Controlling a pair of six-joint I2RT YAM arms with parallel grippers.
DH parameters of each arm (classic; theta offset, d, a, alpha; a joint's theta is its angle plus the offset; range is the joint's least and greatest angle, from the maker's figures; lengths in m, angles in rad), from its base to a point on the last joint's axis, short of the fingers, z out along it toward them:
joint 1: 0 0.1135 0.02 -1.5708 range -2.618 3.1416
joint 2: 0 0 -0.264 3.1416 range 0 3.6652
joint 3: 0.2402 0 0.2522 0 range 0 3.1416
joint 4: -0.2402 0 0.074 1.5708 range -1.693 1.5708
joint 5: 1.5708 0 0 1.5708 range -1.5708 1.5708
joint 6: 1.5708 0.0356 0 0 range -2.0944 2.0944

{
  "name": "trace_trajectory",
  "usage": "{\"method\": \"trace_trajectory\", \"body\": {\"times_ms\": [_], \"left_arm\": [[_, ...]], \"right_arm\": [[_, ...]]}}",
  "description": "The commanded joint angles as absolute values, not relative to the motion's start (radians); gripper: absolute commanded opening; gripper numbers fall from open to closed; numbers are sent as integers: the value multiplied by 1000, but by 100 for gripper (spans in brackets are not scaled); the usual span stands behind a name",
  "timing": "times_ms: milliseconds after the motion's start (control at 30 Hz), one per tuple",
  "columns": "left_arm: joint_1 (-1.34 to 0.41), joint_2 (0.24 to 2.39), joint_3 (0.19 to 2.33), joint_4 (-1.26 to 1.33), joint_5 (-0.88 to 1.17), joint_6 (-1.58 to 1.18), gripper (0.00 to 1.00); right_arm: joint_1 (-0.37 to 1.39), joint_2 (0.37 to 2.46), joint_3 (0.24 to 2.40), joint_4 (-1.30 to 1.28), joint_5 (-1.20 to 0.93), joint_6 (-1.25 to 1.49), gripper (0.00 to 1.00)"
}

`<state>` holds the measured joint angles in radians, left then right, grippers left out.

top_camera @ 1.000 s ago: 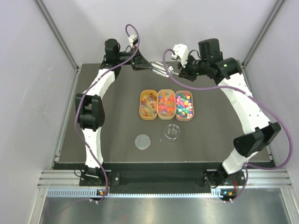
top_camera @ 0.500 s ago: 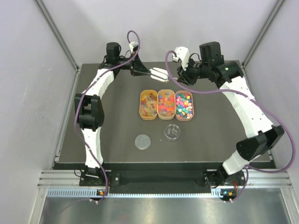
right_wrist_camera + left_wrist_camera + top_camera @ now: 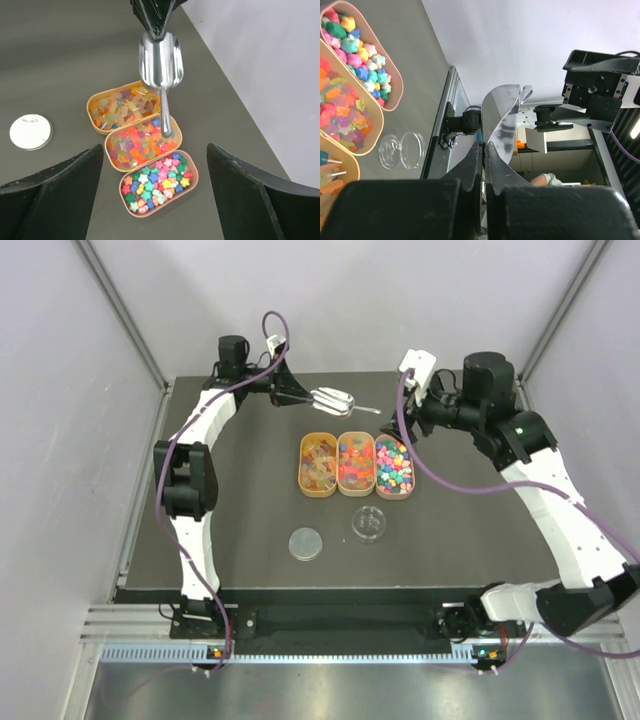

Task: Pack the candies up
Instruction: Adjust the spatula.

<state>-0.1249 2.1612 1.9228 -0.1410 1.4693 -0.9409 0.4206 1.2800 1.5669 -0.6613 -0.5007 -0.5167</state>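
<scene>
Risk first: your left hand (image 3: 482,150) pinches the shiny metal scoop (image 3: 335,400) by the edge of its bowl, with the thin handle pointing free. That narrow grip probably lets the scoop twist or drop, and it could knock the small bright candies (image 3: 356,460) out onto the dark worktop (image 3: 240,520).

The candies all lie in three orange oval trays (image 3: 300,465) side by side at the worktop's centre. The scoop hangs in the air at the trays' 12 o'clock. A small clear round dish (image 3: 369,523) sits at their 6 o'clock, and its lid (image 3: 305,543) at 7 o'clock.

Your left hand is clamped tight on the scoop. Your right hand (image 3: 153,146), at the scoop's 3 o'clock, is spread wide, holding and touching nothing.
</scene>
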Motion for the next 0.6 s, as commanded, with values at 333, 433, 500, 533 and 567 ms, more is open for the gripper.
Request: {"method": "trace_trajectory", "body": {"times_ms": [333, 433, 500, 533, 567], "left_arm": [[-129, 2031, 1839, -130, 1669, -954, 0], [-129, 2028, 1835, -130, 1671, -956, 0], [-129, 2026, 1835, -129, 1671, -954, 0], [-129, 2026, 1833, -129, 1671, -954, 0], [-129, 2028, 1833, -129, 1671, -954, 0]], "right_arm": [[376, 1578, 1775, -615, -682, -503, 74], [373, 1585, 1764, -603, -693, -497, 73], [371, 1578, 1749, -580, -701, -492, 72], [373, 1575, 1735, -574, -704, -485, 72], [371, 1575, 1732, -572, -710, -483, 72]]}}
